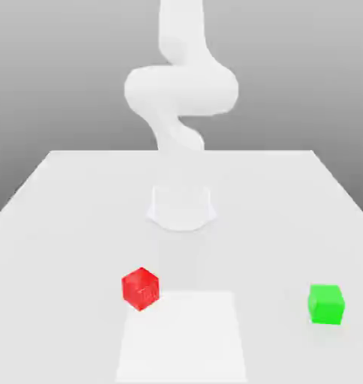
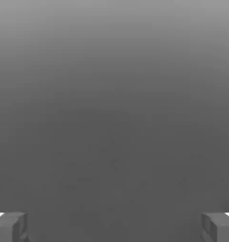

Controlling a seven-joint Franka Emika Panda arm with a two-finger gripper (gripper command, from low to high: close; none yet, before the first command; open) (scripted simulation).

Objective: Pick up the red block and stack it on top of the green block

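Tool (image 2: pixel 114 228) apart from red block (image 1: pixel 141 289)

White robot arm upright, its gripper (image 2: pixel 114 228) open.
The white arm (image 1: pixel 181 90) rises from a rounded base (image 1: pixel 181 208) in the middle of the exterior view and runs up past the top edge of that view. Partway up, a thick, rounded section spreads out to both sides, wider than the parts above and below it. Beneath this bulge the arm narrows and slants slightly toward the exterior view's right, ending in a smaller rounded part above the base. In the hand view, the two grey fingertips (image 2: pixel 12 228) stand wide apart, facing each other, with nothing held between them.
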